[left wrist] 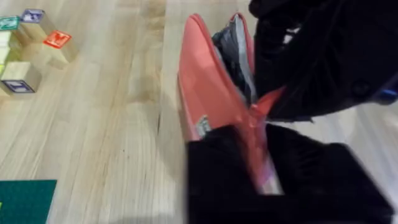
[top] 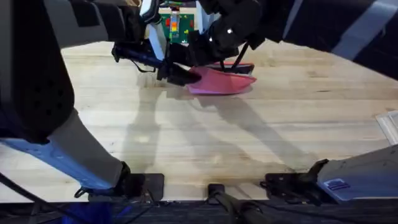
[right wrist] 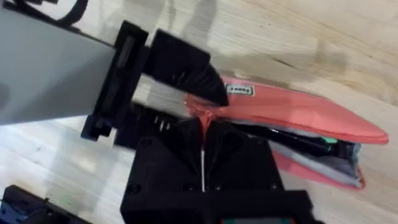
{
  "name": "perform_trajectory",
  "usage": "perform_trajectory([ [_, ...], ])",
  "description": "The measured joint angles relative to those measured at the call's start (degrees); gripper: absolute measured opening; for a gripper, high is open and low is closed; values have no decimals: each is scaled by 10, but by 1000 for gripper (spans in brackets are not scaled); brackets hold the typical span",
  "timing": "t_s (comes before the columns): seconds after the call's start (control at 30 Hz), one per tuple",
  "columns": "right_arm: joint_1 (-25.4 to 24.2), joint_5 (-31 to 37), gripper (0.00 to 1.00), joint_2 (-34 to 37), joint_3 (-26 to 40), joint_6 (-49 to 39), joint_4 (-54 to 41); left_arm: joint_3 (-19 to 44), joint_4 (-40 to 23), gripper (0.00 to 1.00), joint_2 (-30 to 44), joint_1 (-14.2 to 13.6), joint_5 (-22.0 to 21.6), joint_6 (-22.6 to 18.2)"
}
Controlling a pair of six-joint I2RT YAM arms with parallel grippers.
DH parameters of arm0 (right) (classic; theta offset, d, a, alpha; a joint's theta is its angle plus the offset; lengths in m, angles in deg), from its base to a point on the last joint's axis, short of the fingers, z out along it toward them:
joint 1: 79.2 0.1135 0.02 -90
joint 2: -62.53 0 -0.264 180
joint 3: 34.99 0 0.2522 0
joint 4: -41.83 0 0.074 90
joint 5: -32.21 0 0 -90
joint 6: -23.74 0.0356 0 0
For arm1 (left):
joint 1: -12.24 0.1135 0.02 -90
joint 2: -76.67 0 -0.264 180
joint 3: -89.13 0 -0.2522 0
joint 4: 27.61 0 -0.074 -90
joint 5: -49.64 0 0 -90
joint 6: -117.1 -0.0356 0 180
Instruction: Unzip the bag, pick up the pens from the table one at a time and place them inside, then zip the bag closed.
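Left hand (left wrist: 255, 168), closed on the near end of the bag (top: 221, 81), anchors the fabric so the zipper can run against resistance. Right hand (right wrist: 202, 152), closed on the pink pull tab (right wrist: 204, 121), works along the top seam. The bag lies at about 12 o'clock on the bench (top: 205, 143), far of centre, mouth gaping; a black pen (right wrist: 292, 138) lies inside. Judged stage: zipping closed. Toy blocks (left wrist: 31, 43) stand close together.

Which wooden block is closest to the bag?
The block with the orange-red top; the purple-topped block and the green-topped block sit farther from the pink bag.
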Motion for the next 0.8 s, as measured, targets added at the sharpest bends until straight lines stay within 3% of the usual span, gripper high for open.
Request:
perform_trajectory([
  [0.07,0,-2,31,0,0,0,0,0,-1,107,0,0,-4,0],
  [0.13,0,-3,31,0,-1,0,-2,0,0,52,0,0,-6,1],
  [0.47,-18,-13,31,0,-1,-1,-19,0,0,43,0,0,-8,1],
  [0.8,-122,-38,31,0,-1,-53,-97,0,1,45,0,0,-10,1],
])
